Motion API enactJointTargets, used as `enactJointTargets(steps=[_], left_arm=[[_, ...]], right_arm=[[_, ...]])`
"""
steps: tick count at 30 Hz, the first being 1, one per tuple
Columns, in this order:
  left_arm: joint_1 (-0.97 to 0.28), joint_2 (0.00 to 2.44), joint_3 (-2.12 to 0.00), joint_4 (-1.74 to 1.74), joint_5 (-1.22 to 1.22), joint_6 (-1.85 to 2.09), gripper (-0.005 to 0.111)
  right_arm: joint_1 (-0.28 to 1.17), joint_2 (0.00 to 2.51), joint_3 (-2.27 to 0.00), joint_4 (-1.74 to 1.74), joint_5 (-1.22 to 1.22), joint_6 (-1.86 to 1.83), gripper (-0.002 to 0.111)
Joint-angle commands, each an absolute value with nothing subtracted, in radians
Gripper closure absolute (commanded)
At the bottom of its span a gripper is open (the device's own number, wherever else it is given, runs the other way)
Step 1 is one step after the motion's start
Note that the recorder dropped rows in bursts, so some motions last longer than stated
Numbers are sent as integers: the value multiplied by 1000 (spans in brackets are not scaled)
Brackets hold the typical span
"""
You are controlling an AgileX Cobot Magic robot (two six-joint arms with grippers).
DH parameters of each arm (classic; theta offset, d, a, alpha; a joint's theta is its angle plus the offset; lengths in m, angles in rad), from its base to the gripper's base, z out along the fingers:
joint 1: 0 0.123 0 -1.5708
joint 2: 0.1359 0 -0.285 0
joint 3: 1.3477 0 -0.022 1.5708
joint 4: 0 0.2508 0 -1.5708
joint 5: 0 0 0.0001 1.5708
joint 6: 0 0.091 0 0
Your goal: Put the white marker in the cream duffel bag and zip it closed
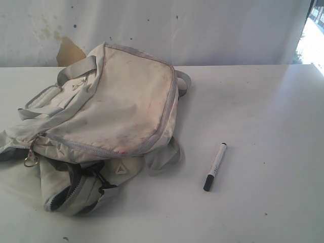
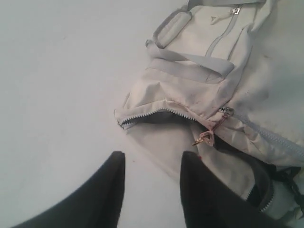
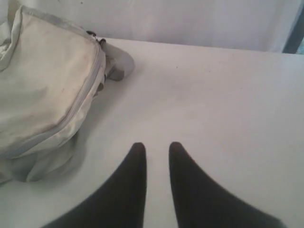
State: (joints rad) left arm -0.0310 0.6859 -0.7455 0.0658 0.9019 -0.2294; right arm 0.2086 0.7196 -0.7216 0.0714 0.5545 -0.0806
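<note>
The cream duffel bag [image 1: 121,101] lies slumped on the left of the white table, its stained panel facing up. A zipper at its near end gapes, showing dark lining [image 1: 71,187]. The white marker [image 1: 215,166] lies flat to the right of the bag, black cap toward the front. Neither gripper shows in the exterior view. In the left wrist view my left gripper [image 2: 153,159] is open and empty, well above the table. My right gripper [image 3: 156,146] is open by a narrow gap over bare table, beside the bag [image 3: 42,85]. The marker is out of both wrist views.
Grey straps [image 1: 163,157] trail from the bag toward the marker. The white table [image 1: 263,111] stretches right of the marker. A pale wall [image 1: 202,30] with a torn brown patch [image 1: 68,53] closes the back, and a bright window edge [image 1: 314,35] is far right.
</note>
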Motion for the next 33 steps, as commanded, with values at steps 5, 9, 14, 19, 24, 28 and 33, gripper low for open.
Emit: enactJointTargets(steps=[5,9,14,19,24,28,33], left_arm=[[-35,885,-749,56,829,-243,65],[-33,973,-749,21,772,-229,54],[-33,1074,-750,-65,660,-211,54],[-31,1207,-752,-218,561,-98,54],[49,1361,-793,-459,545,97,54],[135,1475,-849,-756,623,386,54],[211,1576,-894,-889,678,530,54]], right_arm=[[290,888,-726,235,542,-211,74],[320,948,-726,314,519,-297,74],[322,1008,-726,348,487,-318,74],[322,1041,-726,372,496,-318,74],[322,1042,-726,372,510,-318,74],[322,1042,-726,372,523,-318,74],[322,1042,-726,372,544,-318,74]])
